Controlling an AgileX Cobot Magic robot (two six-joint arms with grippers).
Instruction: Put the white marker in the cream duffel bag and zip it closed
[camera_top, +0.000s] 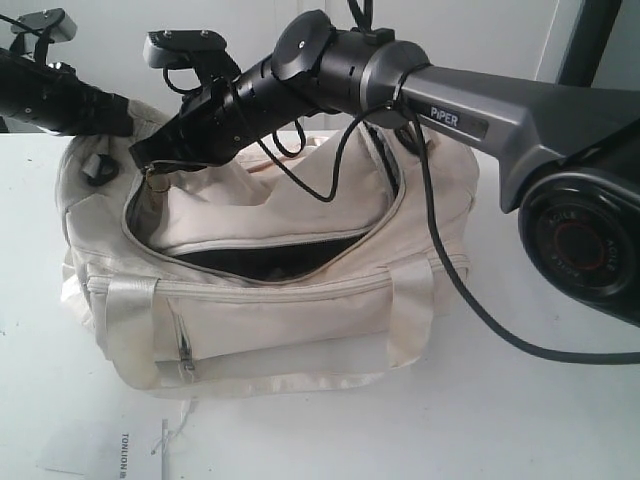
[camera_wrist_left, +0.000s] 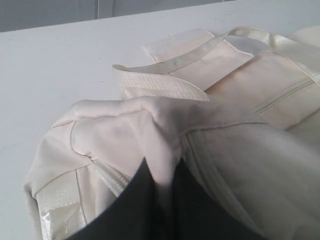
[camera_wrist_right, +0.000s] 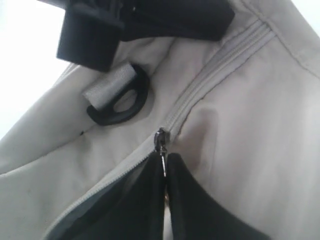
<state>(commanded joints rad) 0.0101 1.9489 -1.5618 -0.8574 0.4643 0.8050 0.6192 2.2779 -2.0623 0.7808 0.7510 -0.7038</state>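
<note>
Our right end effector (camera_wrist_right: 165, 165) is clamped tight on the zipper pull (camera_wrist_right: 160, 139). It sits at the left end of the bag (camera_top: 250, 215) in the exterior view, just beside a black strap ring (camera_wrist_right: 120, 102). Our left end effector (camera_wrist_left: 162, 166) is pinched closed on a fold of cream fabric near that same end.

The bag is soft cream cloth with shiny webbing handles (camera_top: 130, 325) and a front zip pocket (camera_top: 280, 322). Its curved top flap gapes, showing a dark slit (camera_top: 265, 262).

The bag rests on a white tabletop (camera_top: 520, 420), with a pale wall (camera_top: 480, 30) behind and a printed paper tag (camera_top: 120, 450) at the front.

The inside is too dark for us to tell what it holds. The right arm (camera_top: 480, 110) and its cable (camera_top: 450, 270) cross over part of the bag's top.
</note>
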